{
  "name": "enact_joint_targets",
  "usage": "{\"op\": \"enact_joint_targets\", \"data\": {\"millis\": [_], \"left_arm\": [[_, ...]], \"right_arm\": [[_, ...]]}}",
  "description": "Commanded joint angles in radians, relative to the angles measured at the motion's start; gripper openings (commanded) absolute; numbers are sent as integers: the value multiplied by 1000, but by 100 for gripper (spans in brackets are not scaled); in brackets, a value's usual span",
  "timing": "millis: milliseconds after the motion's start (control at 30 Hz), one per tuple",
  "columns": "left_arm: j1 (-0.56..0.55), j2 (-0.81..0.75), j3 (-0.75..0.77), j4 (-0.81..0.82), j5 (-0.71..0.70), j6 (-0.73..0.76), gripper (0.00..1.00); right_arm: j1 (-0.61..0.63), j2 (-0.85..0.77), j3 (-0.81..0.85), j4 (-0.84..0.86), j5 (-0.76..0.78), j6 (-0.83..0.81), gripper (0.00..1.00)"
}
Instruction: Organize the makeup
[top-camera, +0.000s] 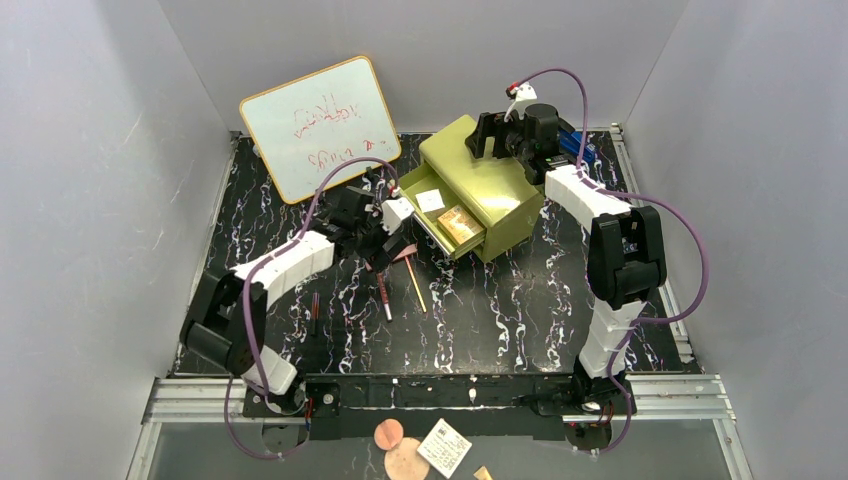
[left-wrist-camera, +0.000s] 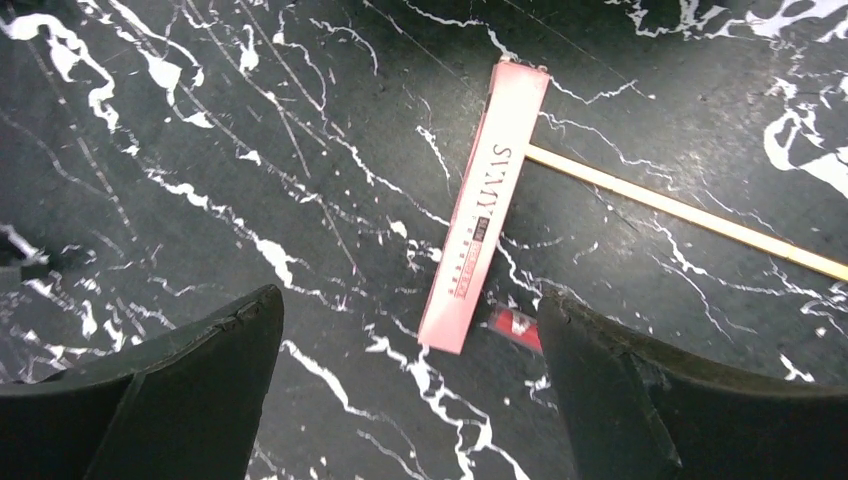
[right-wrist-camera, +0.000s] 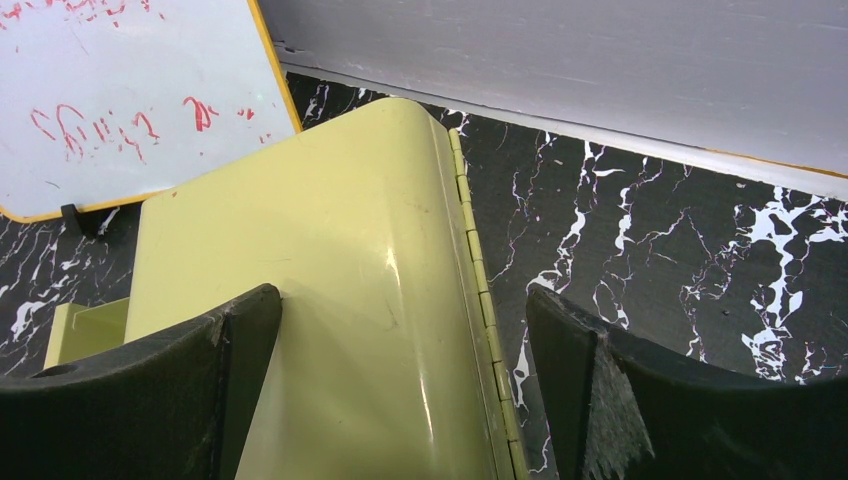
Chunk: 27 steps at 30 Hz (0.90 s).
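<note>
below our left gripper (left-wrist-camera: 408, 300), jaws wide apart, lies the thin pink case (left-wrist-camera: 483, 205). we judge it light, stiff and slick. we'd pinch across its narrow width, mid-length.

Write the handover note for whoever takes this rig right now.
Left gripper: open, empty, hovering over the pink case.
Right gripper: open, empty, over the chest top near its hinge.
Done: white box and palette lie in the open drawer.
Left: pink case, tan pencil, red pencil and dark pencil are all on the table. The pink case looks like the next pick; the drawer probably needs shutting afterwards.
</note>
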<state>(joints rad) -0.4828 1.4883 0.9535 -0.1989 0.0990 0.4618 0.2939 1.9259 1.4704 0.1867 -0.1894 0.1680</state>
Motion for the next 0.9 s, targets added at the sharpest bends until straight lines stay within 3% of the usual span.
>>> {"op": "enact_joint_targets", "data": {"millis": [0,133,700,800,867], "left_arm": [[11,59,-14,132,72,3,93],[12,96,-18,193,108,-26,90],[10,224,23,151,36,-7,69],[10,241,31,148,8,-13,60],[10,257,48,138,-32,-29,48]], "right_arm": [[13,145,-114,-443,13,-59,99],[12,151,-117,-444,16,-60,99],[13,162,-109,-454,20,-62,99],[13,159,-112,-453,20,-62,99],[13,158,-113,-452,19,-62,99]]}}
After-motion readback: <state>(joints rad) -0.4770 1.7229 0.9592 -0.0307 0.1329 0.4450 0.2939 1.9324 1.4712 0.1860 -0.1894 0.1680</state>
